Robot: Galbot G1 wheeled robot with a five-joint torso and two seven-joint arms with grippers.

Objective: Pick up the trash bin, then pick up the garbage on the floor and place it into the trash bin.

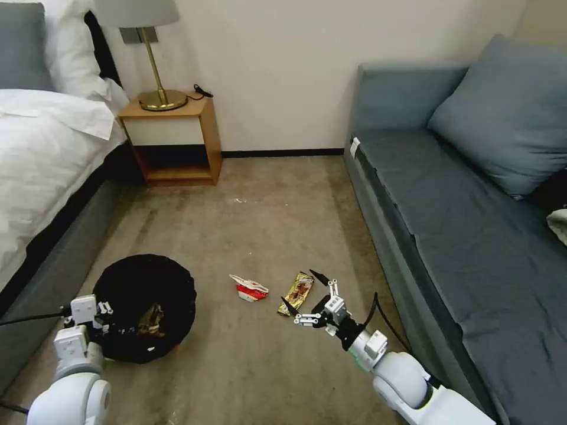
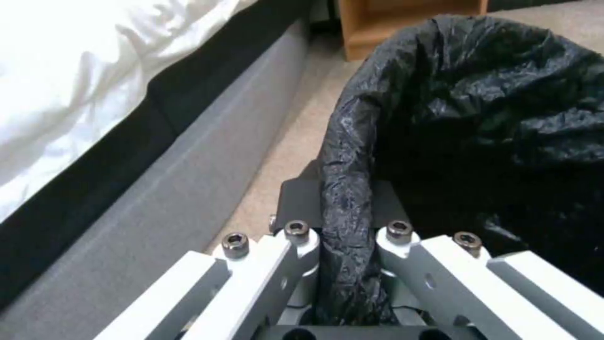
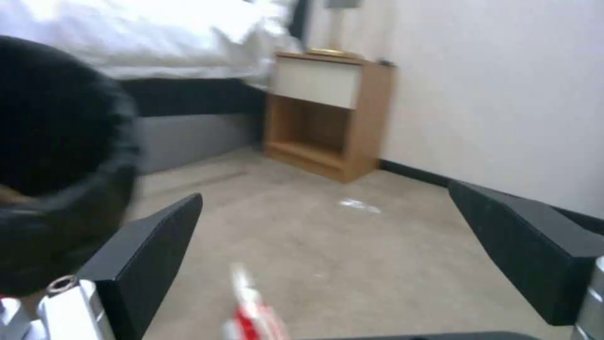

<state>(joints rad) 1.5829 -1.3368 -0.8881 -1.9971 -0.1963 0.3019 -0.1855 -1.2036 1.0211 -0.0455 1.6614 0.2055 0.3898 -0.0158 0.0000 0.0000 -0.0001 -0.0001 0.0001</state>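
Note:
The trash bin (image 1: 144,307), round and lined with a crinkly black bag, sits low at my left beside the bed. My left gripper (image 1: 105,323) is shut on the trash bin's near rim (image 2: 345,208); the left gripper (image 2: 345,236) pinches the black bag from both sides. Brown paper garbage (image 1: 152,320) lies inside the bin. On the carpet lie a crushed red-and-white carton (image 1: 249,288) and a gold-brown snack wrapper (image 1: 297,293). My right gripper (image 1: 303,290) hovers open well above the floor, short of the wrapper. In the right wrist view the right gripper (image 3: 339,264) is spread wide, with the carton (image 3: 252,311) and the bin (image 3: 56,165) ahead.
A bed with white sheets (image 1: 41,153) and a grey base runs along the left. A grey sofa (image 1: 460,224) lines the right. A wooden nightstand (image 1: 174,139) with a brass lamp (image 1: 159,97) stands at the back wall. Open carpet (image 1: 266,218) lies between them.

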